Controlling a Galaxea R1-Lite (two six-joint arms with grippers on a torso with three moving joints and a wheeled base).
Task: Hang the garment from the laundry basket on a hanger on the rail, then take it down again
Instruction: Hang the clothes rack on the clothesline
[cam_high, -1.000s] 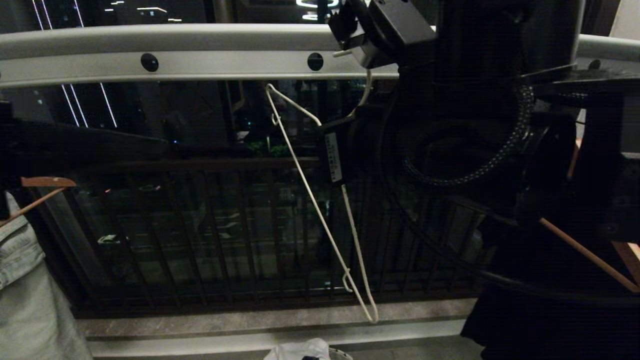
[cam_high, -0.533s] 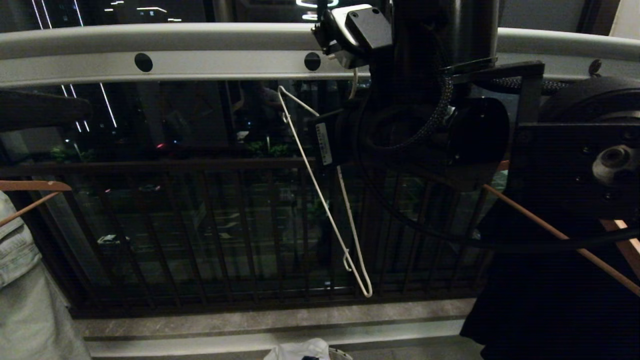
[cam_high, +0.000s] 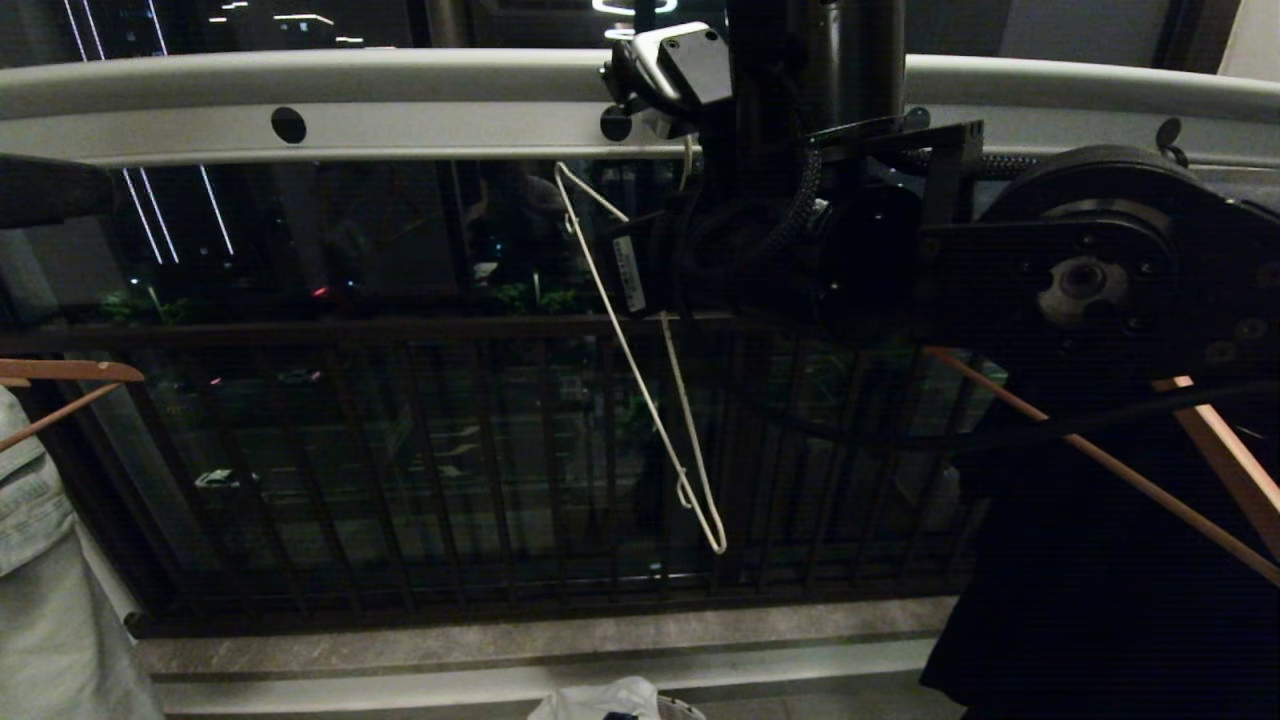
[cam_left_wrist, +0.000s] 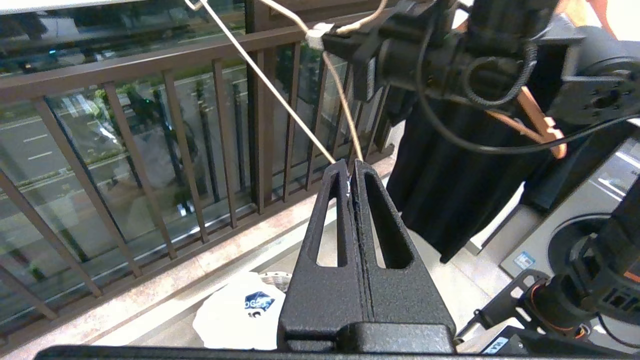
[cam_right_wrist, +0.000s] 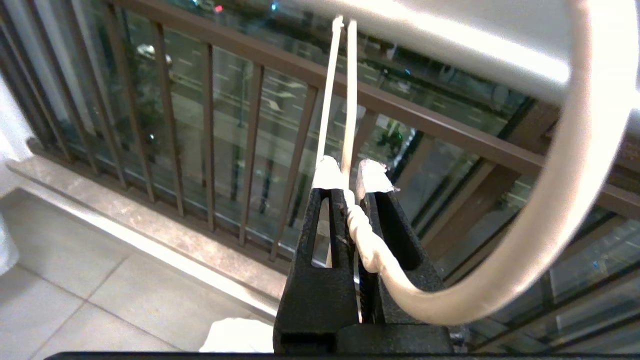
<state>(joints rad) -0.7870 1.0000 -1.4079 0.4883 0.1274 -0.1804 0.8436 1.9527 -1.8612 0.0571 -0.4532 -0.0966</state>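
Your right hand (cam_right_wrist: 350, 192) is clenched on the twisted neck of the hanger (cam_high: 640, 380), just below the rail (cam_high: 400, 105). In the head view the hand itself is lost behind the right arm's dark wrist and cables, so you only get the grip from the right wrist view: the two fingers pinch the twist, and the big white hook curves up beside them toward the rail. Whether the hook is over the rail or only near it cannot be told.

From the hand, the hanger's wire body slants steeply down and away, one shoulder end up close under the rail, the other low in front of the balcony railing (cam_high: 400, 450).

Your left hand (cam_left_wrist: 351, 172) is shut on nothing, fingers pressed together, below the hanger's lower end; it lies outside the head view. The wires seem to meet its fingertips in the left wrist view, but contact is unclear.

The garment (cam_left_wrist: 240, 312) lies far below both hands, a white heap with a blue print. It is cut off at the head view's lower edge, and the laundry basket (cam_left_wrist: 272, 276) shows only as a sliver of rim behind it.

A black garment (cam_high: 1100, 560) on a wooden hanger (cam_high: 1100, 460) hangs behind your right arm, mostly blocked by it.
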